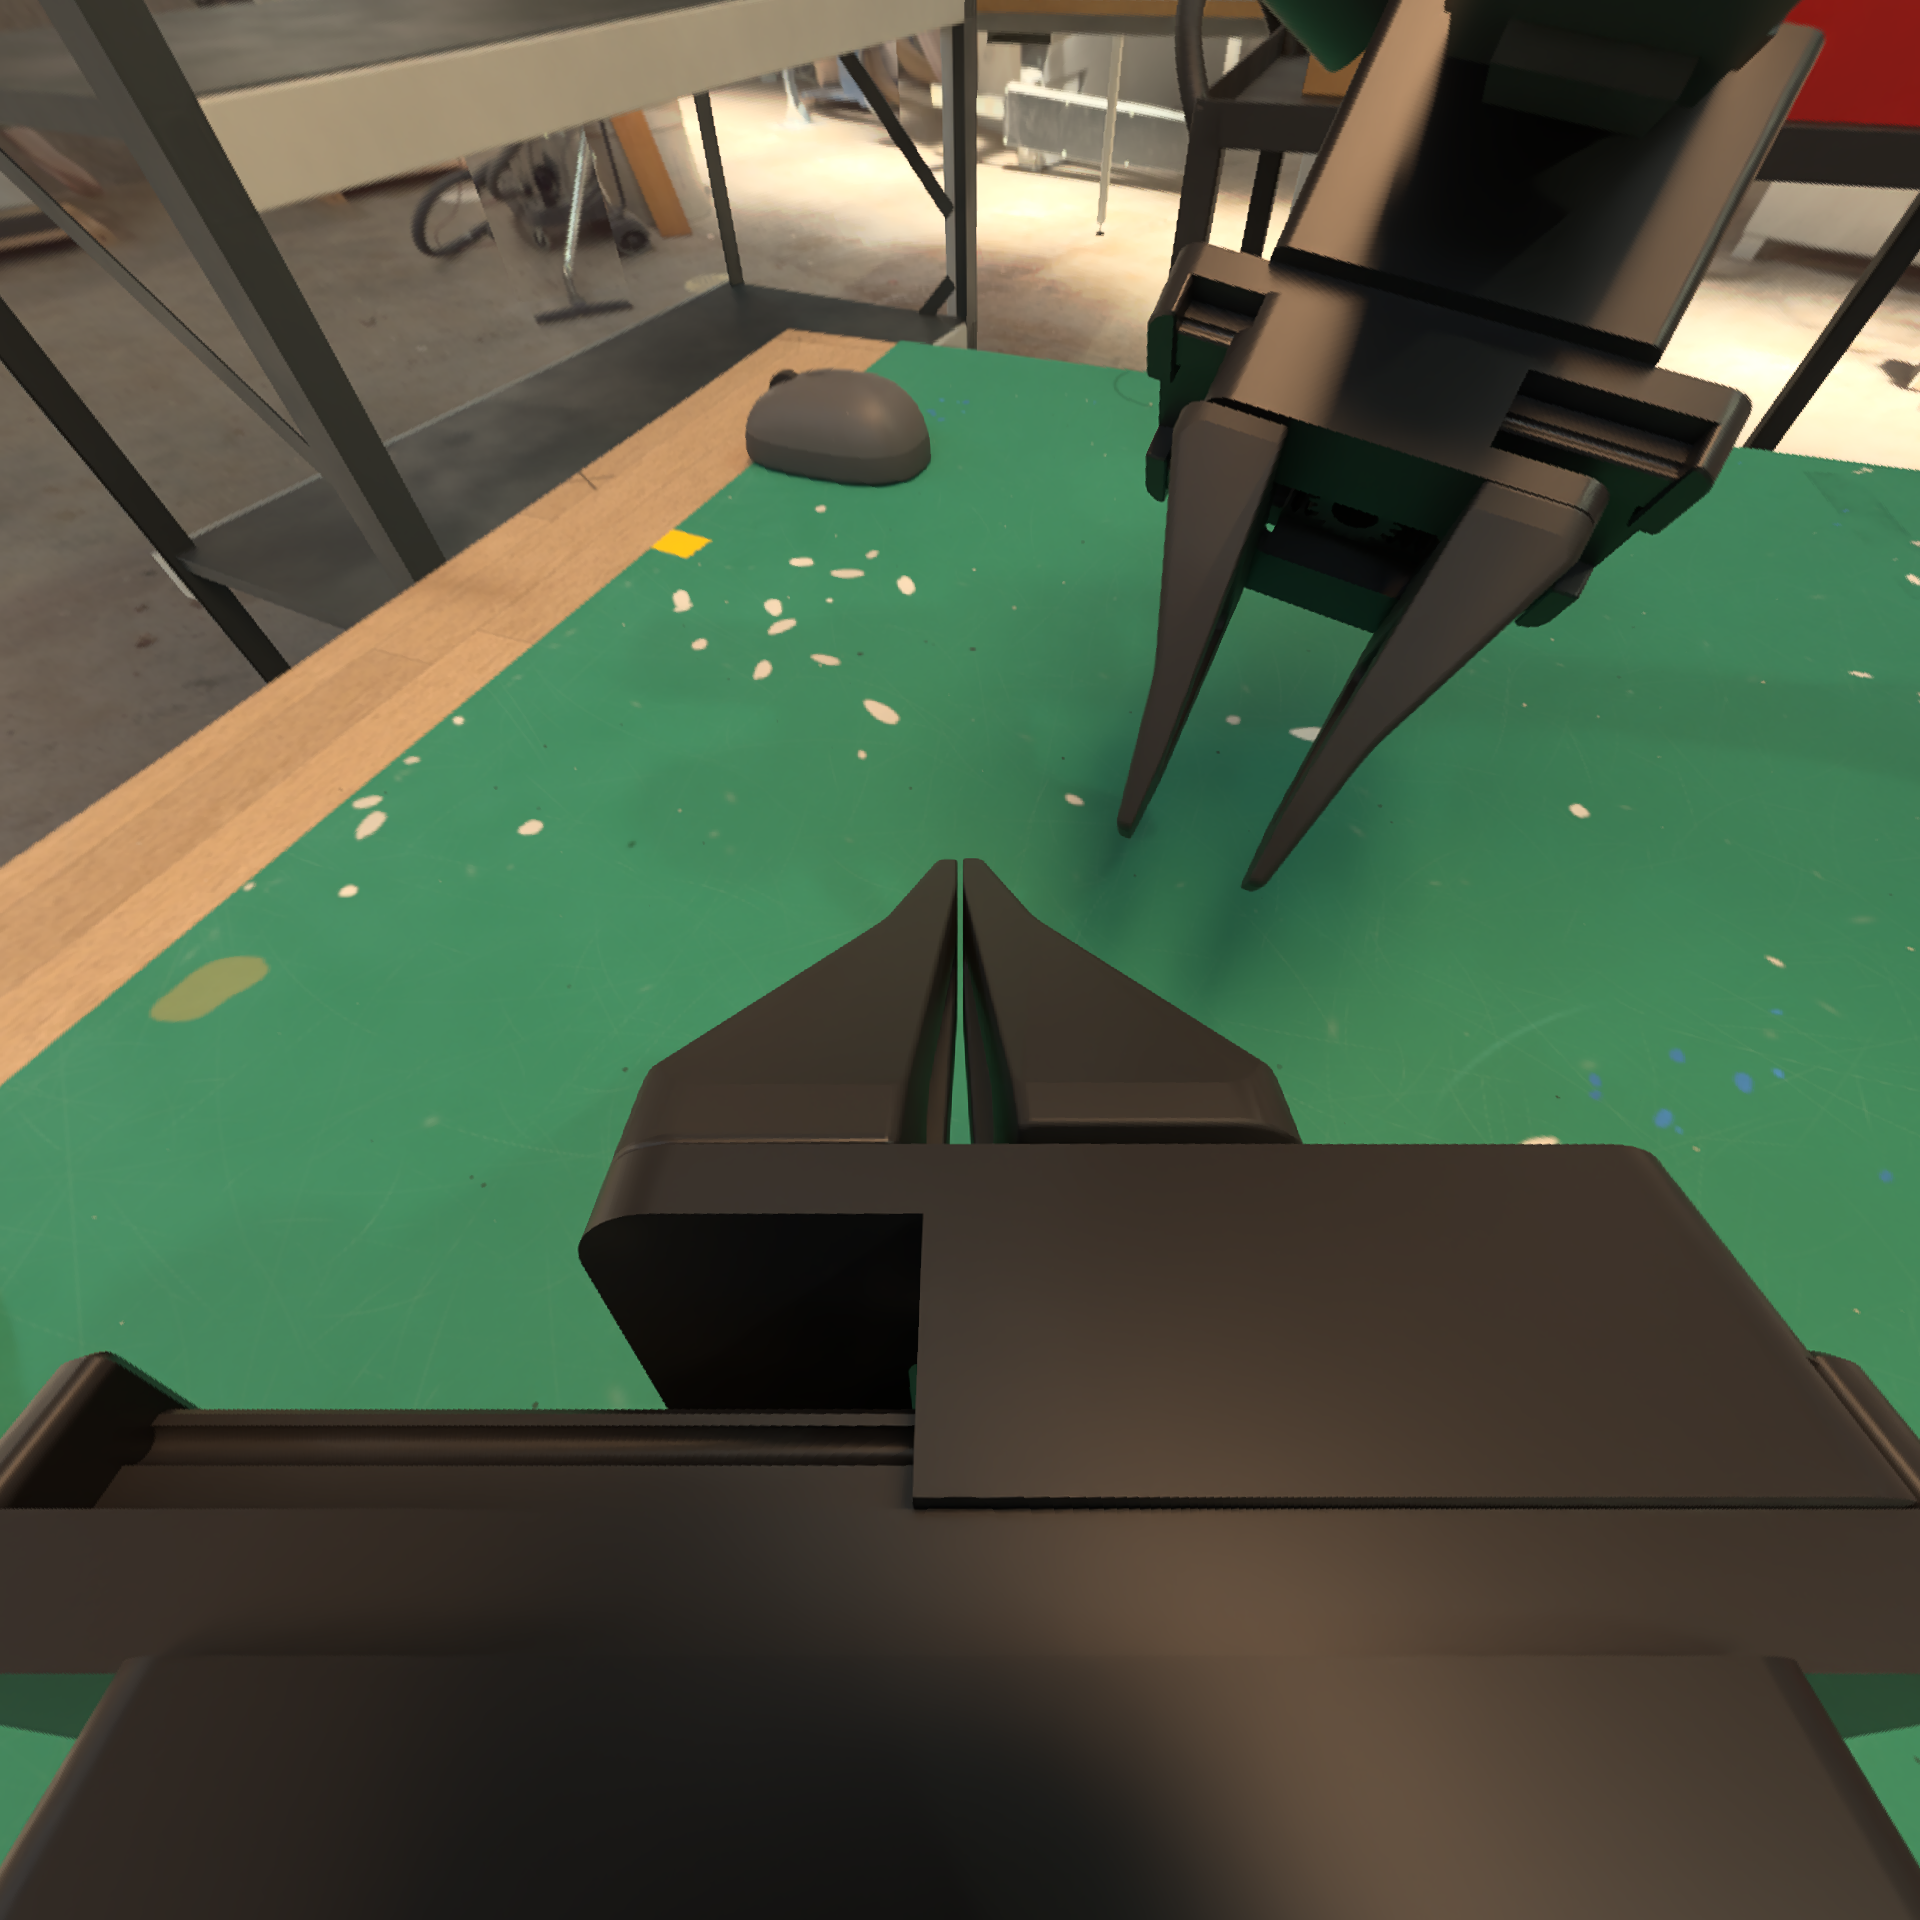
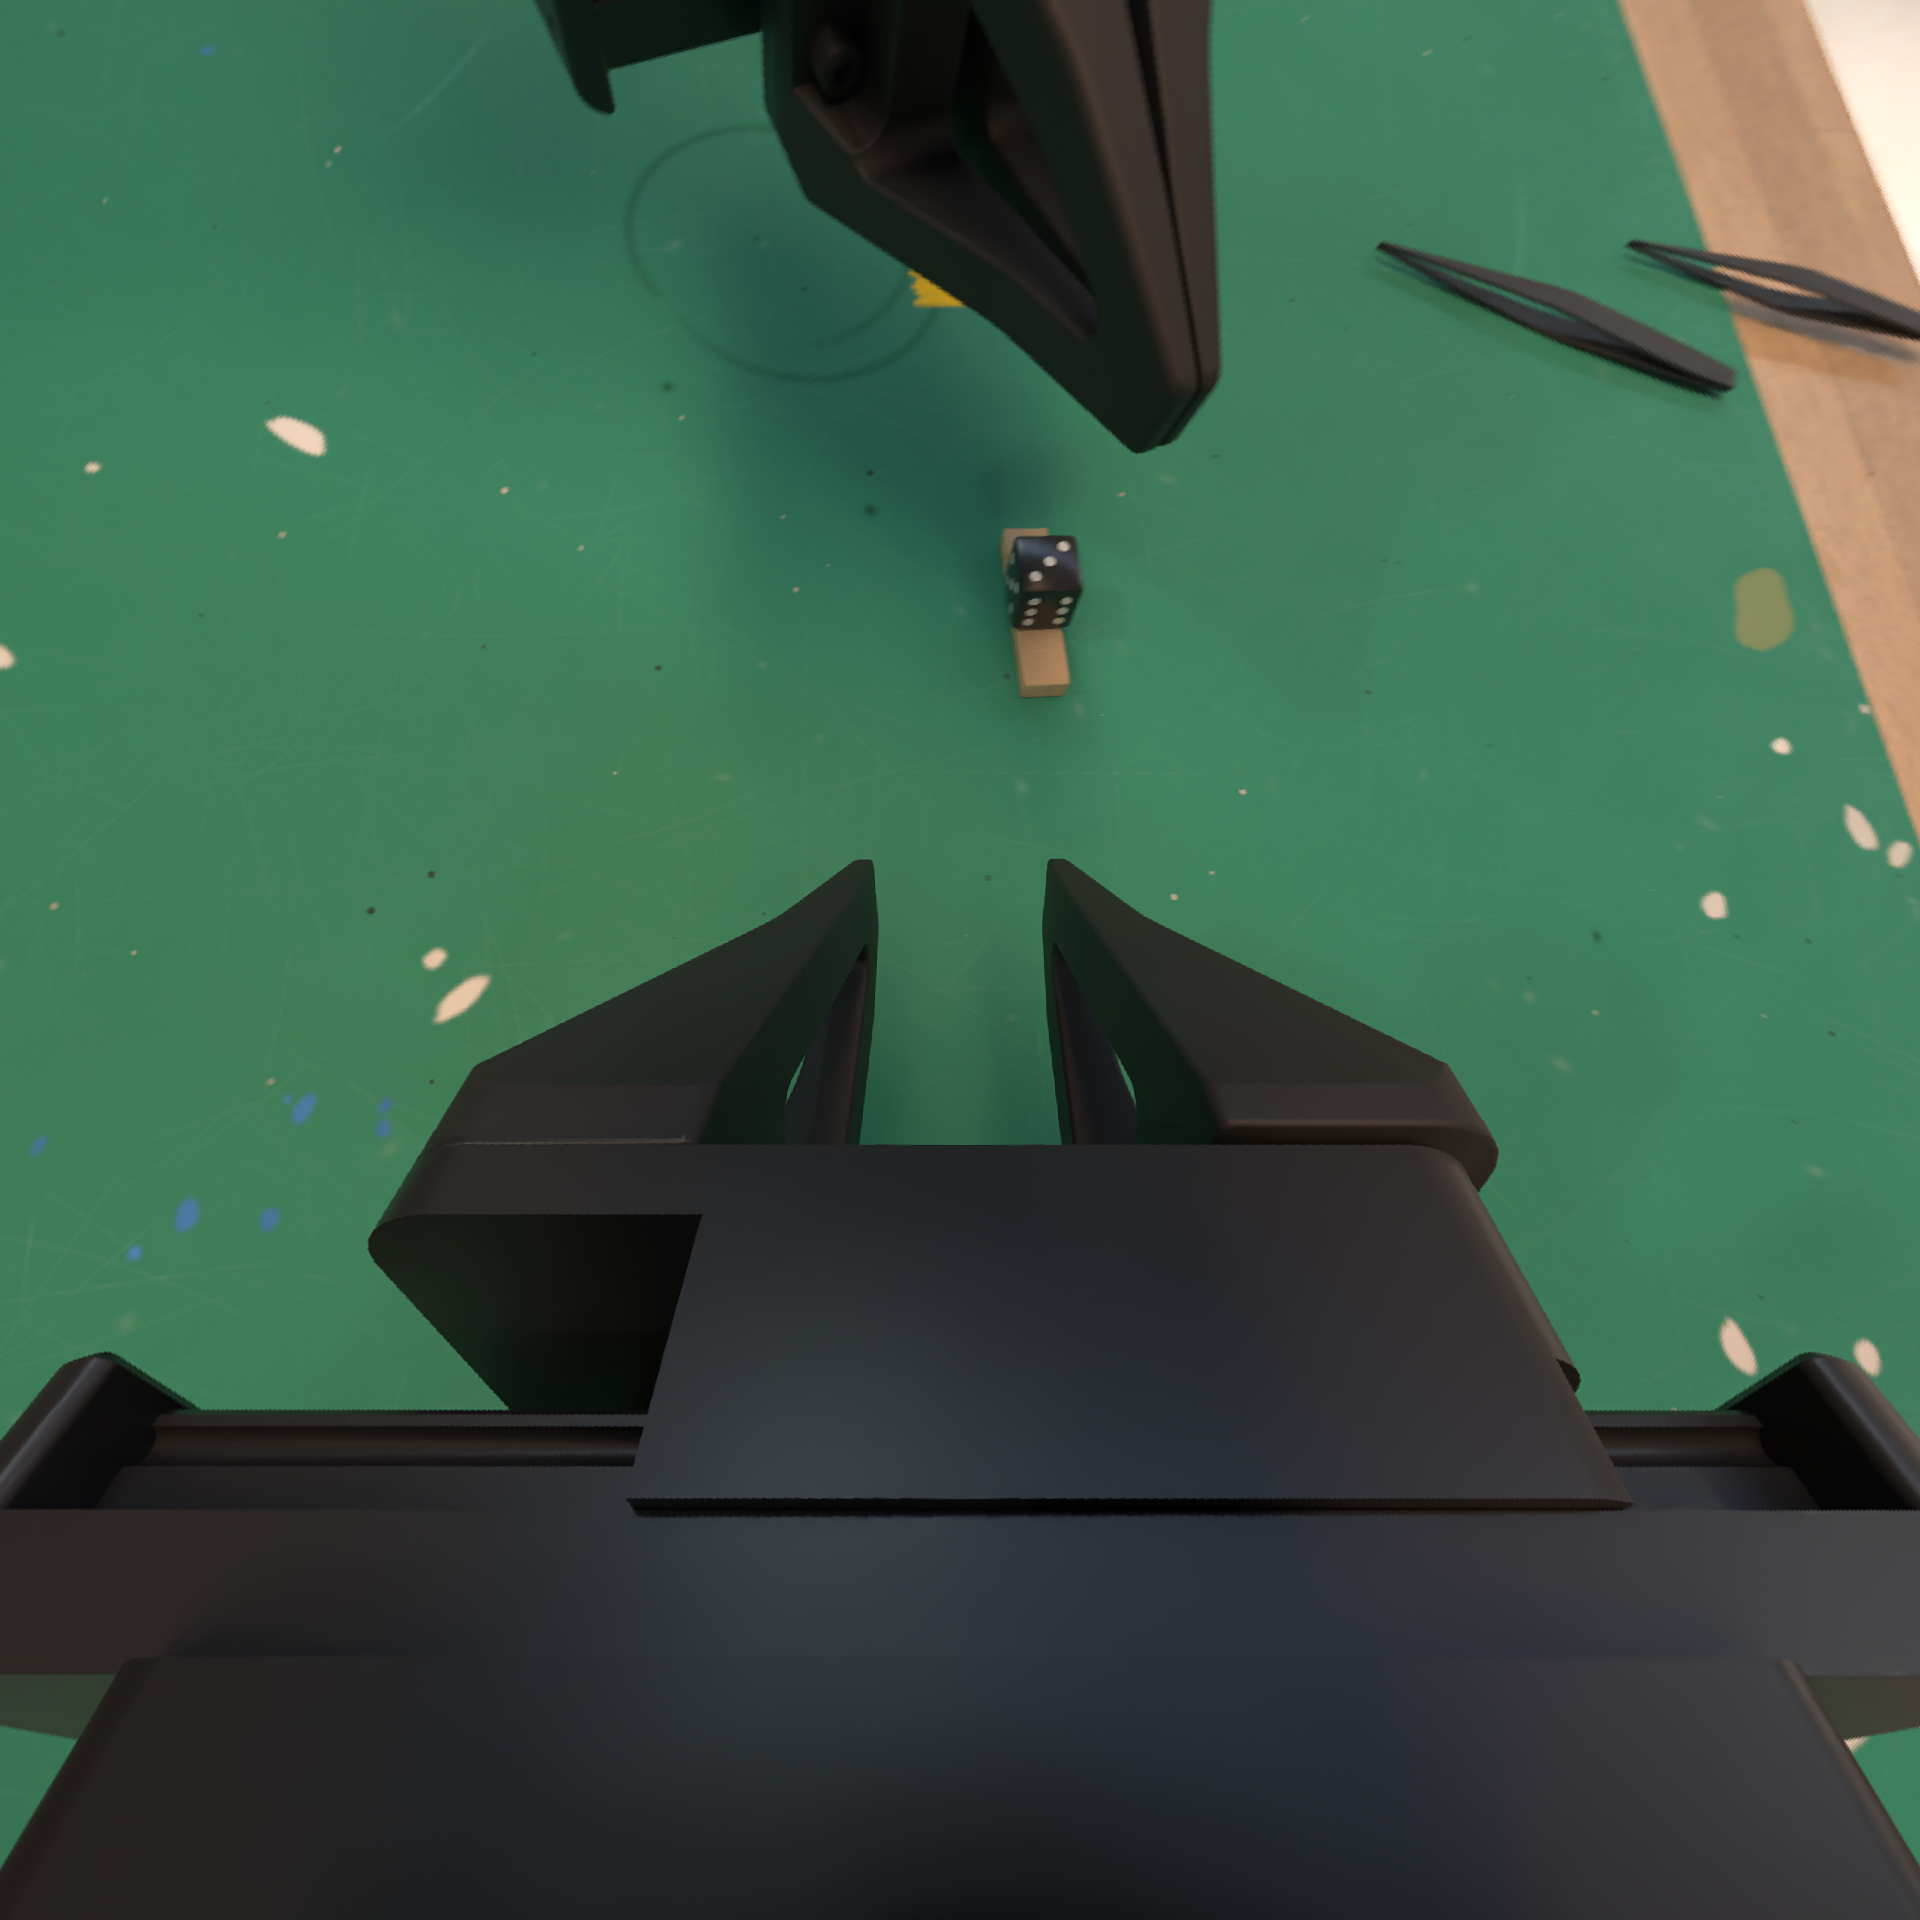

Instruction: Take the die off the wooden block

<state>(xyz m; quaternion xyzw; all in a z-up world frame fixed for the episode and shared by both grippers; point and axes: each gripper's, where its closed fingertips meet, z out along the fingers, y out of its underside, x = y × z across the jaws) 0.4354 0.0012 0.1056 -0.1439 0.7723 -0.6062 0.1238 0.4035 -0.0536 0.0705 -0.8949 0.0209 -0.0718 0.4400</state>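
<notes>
In the right wrist view a small black die (image 2: 1044, 582) with white pips sits on a flat light wooden block (image 2: 1042, 665) on the green mat. My right gripper (image 2: 960, 864) is open and empty, above the mat and short of the die. My left gripper (image 2: 1153, 442) shows beyond the die, shut, tips above and just right of it. In the left wrist view my left gripper (image 1: 959, 864) is shut and empty; the right gripper (image 1: 1190, 857) hangs open ahead to the right. The die and block do not show in the left wrist view.
A grey computer mouse (image 1: 837, 428) lies at the mat's far left corner by the wooden table edge (image 1: 312, 717). Two black tweezers (image 2: 1558, 312) (image 2: 1787, 286) lie at the right near the wooden border (image 2: 1829, 416). Metal shelving legs (image 1: 239, 312) stand beyond the table.
</notes>
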